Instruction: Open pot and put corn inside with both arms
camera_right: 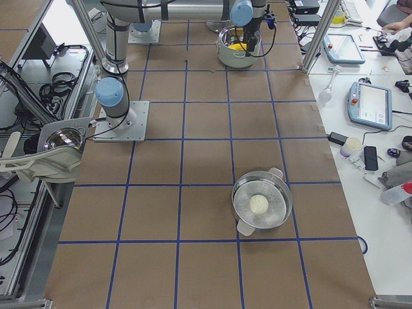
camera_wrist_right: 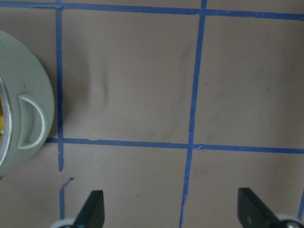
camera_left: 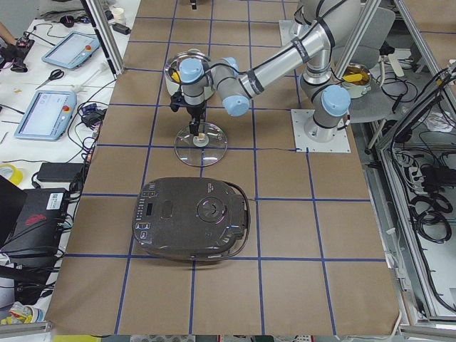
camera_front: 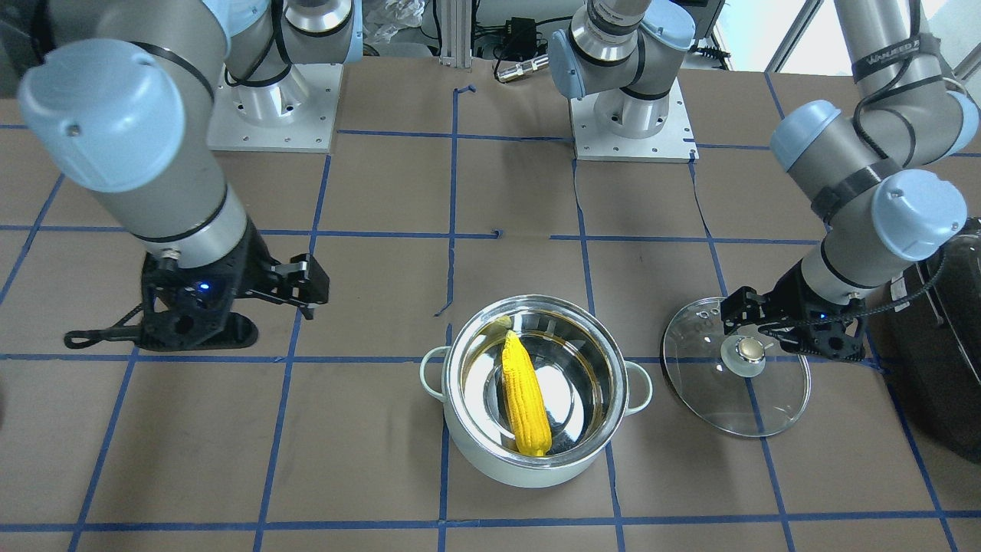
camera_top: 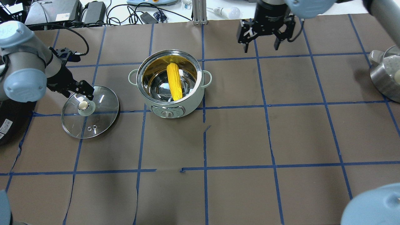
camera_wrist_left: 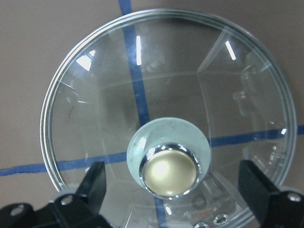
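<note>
The pale mint-green pot [camera_front: 536,460] stands open mid-table, also in the overhead view [camera_top: 168,107]. The yellow corn [camera_front: 525,399] lies inside it, leaning on the steel wall [camera_top: 174,81]. The glass lid [camera_front: 736,406] lies flat on the table beside the pot [camera_top: 100,115]. My left gripper [camera_front: 739,310] is open well above the lid, centred over the metallic knob [camera_wrist_left: 171,172] without touching it. My right gripper [camera_top: 261,46] is open and empty, above bare table away from the pot [camera_front: 310,290]. The right wrist view shows part of the pot's side and rim with its handle [camera_wrist_right: 31,121].
A black appliance with a handle [camera_left: 192,217] sits on the table beyond the lid, close to my left arm [camera_front: 943,368]. A steel pot holding a white lump [camera_right: 261,206] stands at the table's right end [camera_top: 386,75]. Blue tape lines grid the brown table.
</note>
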Robot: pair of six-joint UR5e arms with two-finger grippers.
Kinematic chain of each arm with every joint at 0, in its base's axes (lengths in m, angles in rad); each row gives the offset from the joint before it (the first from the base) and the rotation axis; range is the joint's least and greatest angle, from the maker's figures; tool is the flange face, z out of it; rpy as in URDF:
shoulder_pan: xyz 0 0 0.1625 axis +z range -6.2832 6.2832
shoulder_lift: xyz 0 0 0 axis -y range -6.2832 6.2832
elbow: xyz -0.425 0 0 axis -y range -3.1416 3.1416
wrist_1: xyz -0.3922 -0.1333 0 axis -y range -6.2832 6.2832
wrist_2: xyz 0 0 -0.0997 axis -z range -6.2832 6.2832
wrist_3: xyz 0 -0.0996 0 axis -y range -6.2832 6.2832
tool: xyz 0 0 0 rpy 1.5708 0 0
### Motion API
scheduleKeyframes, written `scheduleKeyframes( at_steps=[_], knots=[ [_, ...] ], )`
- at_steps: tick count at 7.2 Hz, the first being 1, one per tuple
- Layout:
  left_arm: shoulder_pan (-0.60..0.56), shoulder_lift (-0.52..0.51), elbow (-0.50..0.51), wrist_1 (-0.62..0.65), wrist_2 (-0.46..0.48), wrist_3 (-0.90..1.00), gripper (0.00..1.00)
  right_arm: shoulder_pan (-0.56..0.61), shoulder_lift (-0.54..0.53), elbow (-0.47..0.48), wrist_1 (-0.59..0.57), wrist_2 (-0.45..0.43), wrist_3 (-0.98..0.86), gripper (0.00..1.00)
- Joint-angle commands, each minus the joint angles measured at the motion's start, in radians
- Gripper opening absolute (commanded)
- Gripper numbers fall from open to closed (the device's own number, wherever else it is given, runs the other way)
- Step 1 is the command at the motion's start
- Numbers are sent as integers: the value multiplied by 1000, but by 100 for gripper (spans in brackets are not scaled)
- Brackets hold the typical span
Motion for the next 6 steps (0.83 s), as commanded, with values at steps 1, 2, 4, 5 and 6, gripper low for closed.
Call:
scheduleKeyframes(
  at_steps=[1, 2, 4, 5, 6],
  knots=[
    [-128, 81, 243, -376, 5, -165, 100, -87, -139, 118, 0, -9, -92, 100],
    [-216, 101, 317, -443, 7, -304, 100, -86, -159, 132, -3, -10, -54, 100],
    [-369, 146, 354, -485, 25, -530, 100, -46, -186, 134, -5, 3, 124, 100],
    [-409, 157, 342, -477, 47, -545, 100, -20, -186, 138, -6, -6, 126, 100],
    [-416, 161, 337, -474, 35, -541, 100, -15, -196, 143, -6, -4, 127, 100]
  ],
)
